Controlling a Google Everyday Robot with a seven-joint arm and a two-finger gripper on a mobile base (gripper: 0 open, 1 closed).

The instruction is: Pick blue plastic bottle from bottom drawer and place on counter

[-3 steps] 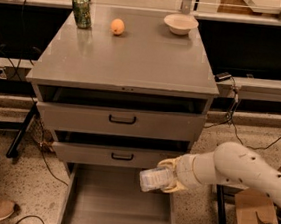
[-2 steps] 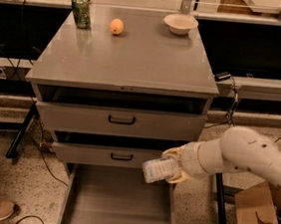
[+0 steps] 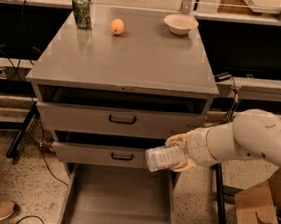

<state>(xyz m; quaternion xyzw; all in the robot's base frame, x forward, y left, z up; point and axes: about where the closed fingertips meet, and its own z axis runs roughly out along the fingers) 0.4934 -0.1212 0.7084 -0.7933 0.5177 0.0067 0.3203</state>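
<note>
A robot lab or workshop, by the look – speckled floor (image 3: 14,171), loose cables (image 3: 40,146), a cardboard box (image 3: 257,216), metal-framed benches (image 3: 263,87) behind a grey cabinet (image 3: 79,120) – the gripper (image 3: 177,151) grips a bottle (image 3: 161,158) before its drawers

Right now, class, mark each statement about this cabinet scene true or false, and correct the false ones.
1. The gripper holds the blue plastic bottle on its side, fingers closed round it. True.
2. The blue plastic bottle rests on the counter. False: it hangs in the gripper, below counter level.
3. The bottom drawer is pulled open. True.
4. The bowl lies in the bottom drawer. False: it sits at the counter's far edge.
</note>
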